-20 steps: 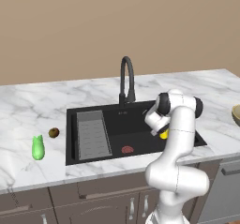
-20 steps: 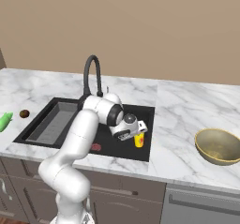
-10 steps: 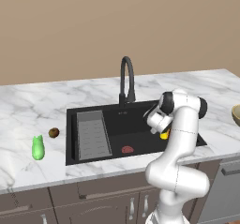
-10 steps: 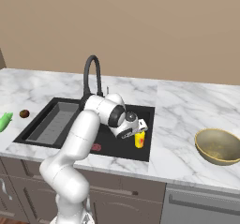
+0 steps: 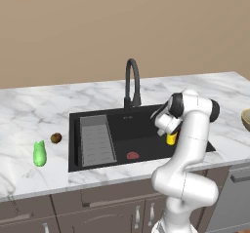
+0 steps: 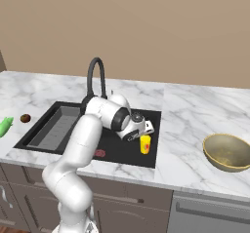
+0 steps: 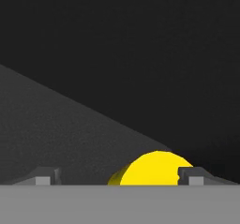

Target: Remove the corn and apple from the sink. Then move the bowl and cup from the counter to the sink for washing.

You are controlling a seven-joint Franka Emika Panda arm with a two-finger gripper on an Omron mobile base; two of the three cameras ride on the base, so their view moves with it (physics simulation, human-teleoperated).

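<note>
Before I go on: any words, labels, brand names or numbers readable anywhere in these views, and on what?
None: no readable text in any view.
The cup, standing in the sink, carries a red mark on its side: a plain blotch, too small to tell whether it is a sign.
The bowl on the counter, the faucet and the cabinet fronts show no lettering.

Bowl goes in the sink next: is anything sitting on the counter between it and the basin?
Nothing visible does. The bowl sits on bare counter right of the sink; the cup stands inside the basin's right end, under the open gripper.
</note>
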